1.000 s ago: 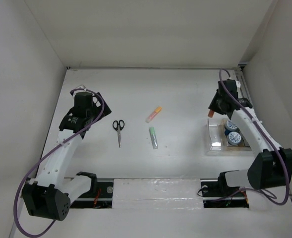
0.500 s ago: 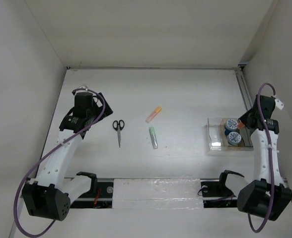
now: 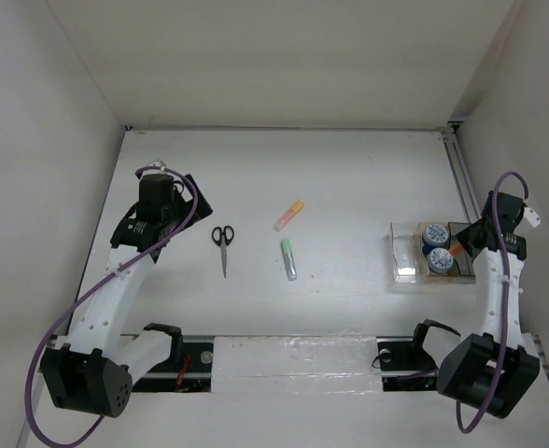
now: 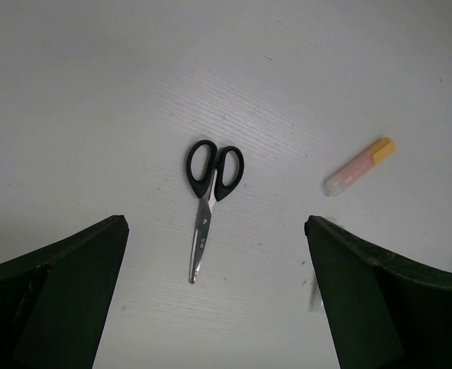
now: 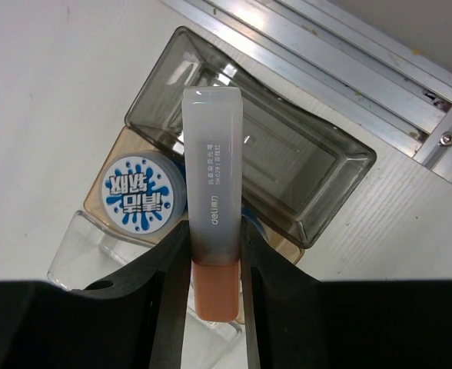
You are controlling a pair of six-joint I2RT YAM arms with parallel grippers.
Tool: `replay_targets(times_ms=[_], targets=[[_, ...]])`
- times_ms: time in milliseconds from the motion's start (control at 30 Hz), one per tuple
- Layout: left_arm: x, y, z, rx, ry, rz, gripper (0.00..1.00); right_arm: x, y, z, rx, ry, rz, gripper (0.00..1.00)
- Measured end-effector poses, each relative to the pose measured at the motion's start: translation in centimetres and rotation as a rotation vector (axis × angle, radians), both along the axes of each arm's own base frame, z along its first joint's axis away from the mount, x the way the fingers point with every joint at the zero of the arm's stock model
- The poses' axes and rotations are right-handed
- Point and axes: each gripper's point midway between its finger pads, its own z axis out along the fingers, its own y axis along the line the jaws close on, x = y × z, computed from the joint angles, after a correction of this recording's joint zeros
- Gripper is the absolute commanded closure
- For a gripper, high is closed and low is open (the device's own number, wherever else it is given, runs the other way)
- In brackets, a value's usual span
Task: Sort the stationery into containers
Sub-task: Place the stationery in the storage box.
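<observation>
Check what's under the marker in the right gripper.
A smoky clear tray and, beside it, one patterned cylinder in the wooden box. The marker and right gripper cover most of the second cylinder.

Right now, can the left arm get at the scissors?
Probably yes: the left gripper is open and empty, and the scissors lie flat in the open just ahead of it, with nothing between.

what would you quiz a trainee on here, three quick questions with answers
1. True or false: the scissors lie flat on the table.
2. The right gripper is shut on: A an orange marker, B the scissors, C nothing.
3. How many markers lie on the table?
Key: 1 true. 2 A. 3 two, the pink marker and the green marker.
</observation>
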Motion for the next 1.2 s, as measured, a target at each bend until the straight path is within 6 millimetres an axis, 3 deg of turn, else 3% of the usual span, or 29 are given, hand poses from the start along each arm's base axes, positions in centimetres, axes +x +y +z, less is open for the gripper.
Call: replay_targets(times_ms=[533,833,1200], targets=[[0.0,-0.1,-0.7,0.0,0.014,-0.003,0.0,-0.4,-1.9,-0.6,-0.018,0.035,-0.069,1.0],[0.1,-0.1,-1.0,0.0,0.026,-0.006,0.0,1.7,-3.7,-0.6,-0.065,0.059,-0.052,1.0],[0.0,-0.8,-1.2,-0.005,0.034,-0.027,0.0,2.5,-5.3,-1.5,-0.115,0.109,-0.056,1.0]])
